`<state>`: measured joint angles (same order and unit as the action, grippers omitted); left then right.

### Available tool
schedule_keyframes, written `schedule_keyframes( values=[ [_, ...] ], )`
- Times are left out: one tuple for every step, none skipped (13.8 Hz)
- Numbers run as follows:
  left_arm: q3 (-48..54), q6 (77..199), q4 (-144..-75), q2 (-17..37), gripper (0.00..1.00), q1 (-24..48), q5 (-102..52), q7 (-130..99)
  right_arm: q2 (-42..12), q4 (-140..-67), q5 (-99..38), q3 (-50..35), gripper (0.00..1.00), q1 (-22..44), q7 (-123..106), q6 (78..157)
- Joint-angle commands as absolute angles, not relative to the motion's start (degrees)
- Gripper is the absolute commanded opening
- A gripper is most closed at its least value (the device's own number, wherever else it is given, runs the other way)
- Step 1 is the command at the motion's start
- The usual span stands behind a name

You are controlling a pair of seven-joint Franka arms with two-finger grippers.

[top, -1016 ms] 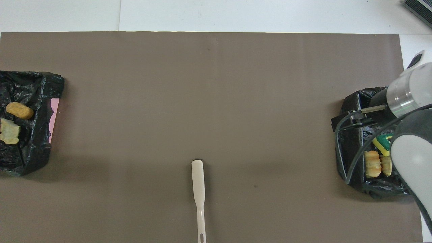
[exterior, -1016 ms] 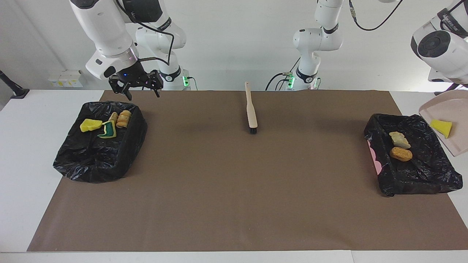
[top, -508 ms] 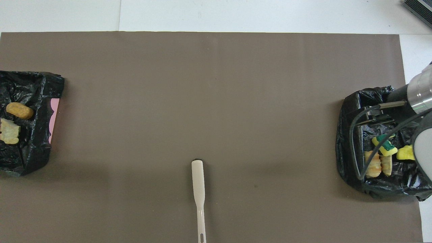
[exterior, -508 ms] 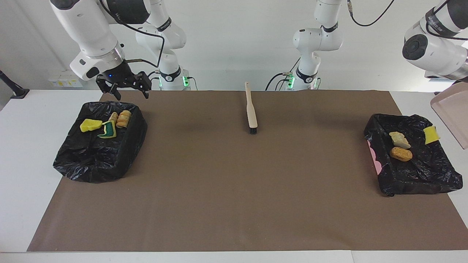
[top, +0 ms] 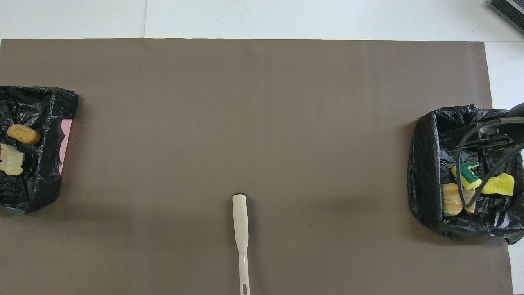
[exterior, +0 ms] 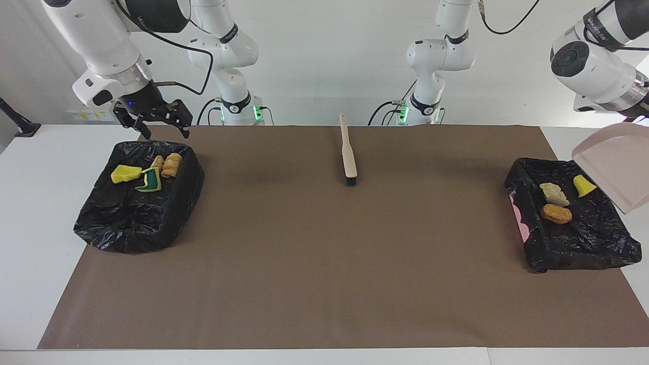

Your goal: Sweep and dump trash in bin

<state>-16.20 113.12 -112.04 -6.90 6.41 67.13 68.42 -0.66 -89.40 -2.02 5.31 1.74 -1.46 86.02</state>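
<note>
Seven lumps of trash are counted, all in two black-lined bins. In the bin [exterior: 137, 200] at the right arm's end four are seen: a yellow sponge [exterior: 125, 174], a green-edged sponge [exterior: 148, 180], and two bread chunks [exterior: 171, 165] side by side. In the bin [exterior: 573, 223] at the left arm's end three are seen: a beige rock [exterior: 553, 193], a bread chunk [exterior: 555, 213], and a yellow sponge piece [exterior: 583, 185] beside the dustpan's lip. One brush [exterior: 348, 152] and one dustpan [exterior: 616, 165] are present.

The brown mat [exterior: 324, 263] between the bins is taken up only by the brush, which lies near the edge nearest the robots, midway between the two bases, bristles pointing away from them. Each bin sits at an end of the mat, and the one at the left arm's end overhangs the mat's edge onto the white table [exterior: 30, 213]. A pink strip of that bin's wall is exposed on the side facing the table's middle.

The right gripper [exterior: 161, 133] is held in the air over the edge of its bin nearest the robots, fingers pointing down and spread apart, with nothing between them. The left gripper is hidden past the frame's edge; its jaws are closed, and the dustpan is carried tilted over the outer edge of the bin at its end, mouth downward.
</note>
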Motion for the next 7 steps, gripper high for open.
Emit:
schedule_keyframes(
  values=[
    [-13.2, 108.56, -112.94, -8.35, 0.0, 7.12, 57.52, 61.99, -0.62, -88.95, -3.69, 5.1, 1.0, 0.35, -0.28, 85.78],
    [-11.79, 108.11, -112.94, -8.26, 0.0, 7.03, 53.65, 60.66, -0.44, -88.95, -3.6, 5.1, 1.0, 0.7, 1.39, 85.61],
    [-11.52, 108.11, -113.03, -8.26, 0.0, 7.03, 49.61, 60.38, -0.44, -88.86, -3.17, 5.01, 1.0, 0.96, 2.02, 85.34],
    [-11.43, 108.11, -113.2, -8.26, 0.0, 7.03, 44.7, 59.95, -0.35, -88.86, -2.73, 4.92, 1.0, 1.14, 2.2, 85.43],
    [-11.43, 108.11, -113.12, -8.17, 0.0, 7.12, 40.04, 58.9, -0.44, -88.86, -2.46, 4.92, 1.0, 1.32, 2.28, 86.04],
    [-10.82, 108.11, -113.29, -8.17, 0.0, 7.12, 35.9, 57.49, -0.44, -88.86, -2.46, 4.92, 1.0, 1.32, 2.2, 86.48],
    [-10.03, 108.11, -113.55, -8.09, 0.0, 7.12, 31.94, 55.57, -0.44, -88.86, -2.72, 4.83, 1.0, 1.23, 2.28, 86.57]
  ],
)
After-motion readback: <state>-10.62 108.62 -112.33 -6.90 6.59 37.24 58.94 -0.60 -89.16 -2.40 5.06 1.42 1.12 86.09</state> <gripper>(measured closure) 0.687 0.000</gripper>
